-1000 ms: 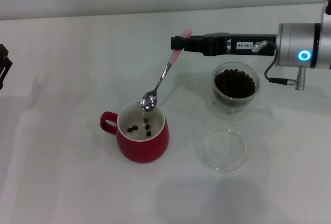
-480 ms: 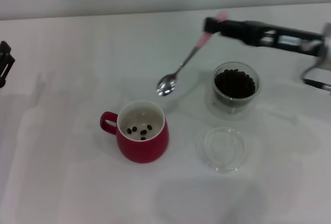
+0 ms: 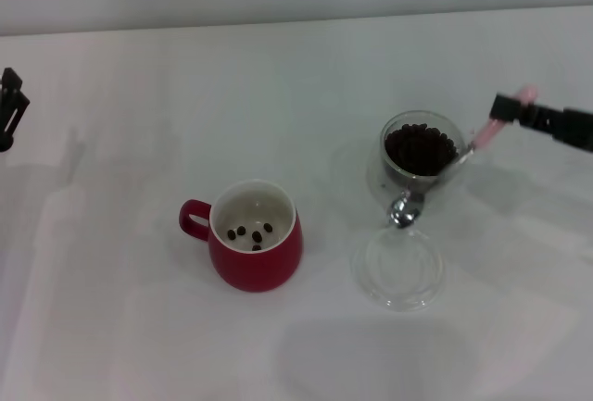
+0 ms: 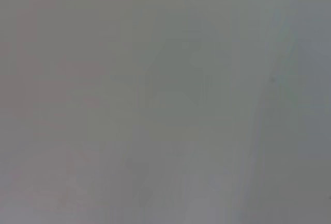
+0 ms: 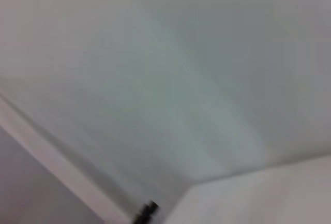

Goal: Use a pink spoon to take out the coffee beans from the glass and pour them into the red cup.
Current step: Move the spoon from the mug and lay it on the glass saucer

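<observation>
While the right gripper clamps the pink-handled silver teaspoon at frame right | bowl hangs beside bean-filled clear glass cup | glossy red mug lower centre | left gripper far left, fingers unclear

I see my right gripper cut off by the edge; the spoon blurs in front of the glass.
</observation>
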Controlling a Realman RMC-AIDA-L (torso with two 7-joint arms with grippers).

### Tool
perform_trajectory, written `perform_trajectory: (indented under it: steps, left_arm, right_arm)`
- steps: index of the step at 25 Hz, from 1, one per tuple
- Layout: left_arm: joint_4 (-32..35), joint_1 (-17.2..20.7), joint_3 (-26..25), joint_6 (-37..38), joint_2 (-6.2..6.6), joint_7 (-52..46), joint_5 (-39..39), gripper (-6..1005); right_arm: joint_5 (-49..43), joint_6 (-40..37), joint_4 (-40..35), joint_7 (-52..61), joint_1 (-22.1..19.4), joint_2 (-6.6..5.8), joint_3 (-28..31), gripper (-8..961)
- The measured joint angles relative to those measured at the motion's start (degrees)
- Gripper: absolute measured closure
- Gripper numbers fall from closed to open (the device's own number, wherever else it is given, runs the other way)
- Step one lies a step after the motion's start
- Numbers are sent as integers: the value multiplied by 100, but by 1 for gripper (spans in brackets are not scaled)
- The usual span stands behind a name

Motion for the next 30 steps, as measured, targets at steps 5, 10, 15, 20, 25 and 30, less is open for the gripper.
perform_trajectory:
  steps: [5, 10, 15, 20, 25, 30]
  left_arm:
    - [-1, -98, 0, -21, -3, 2, -2, 107]
    - [-2, -121, 0, -21, -1, 4, -1, 106]
    - [-5, -123, 0, -21, 5, 5, -1, 106]
    - [-11, -124, 0, -21, 11, 6, -1, 106]
    - [-11, -124, 0, -21, 10, 5, -1, 105]
    - [-20, -124, 0, -21, 15, 5, -1, 105]
  right_arm:
    - [-444, 549, 124, -106, -22, 18, 5, 681]
    - [-620, 820, 159, -116, 18, 32, -55, 678]
    - [-773, 908, 182, -121, 31, 50, -89, 675]
    - [-969, 1054, 238, -128, 69, 114, -150, 673]
    - [-1204, 1113, 244, -129, 140, 190, -164, 670]
    - [-1323, 1152, 245, -132, 215, 201, -290, 667]
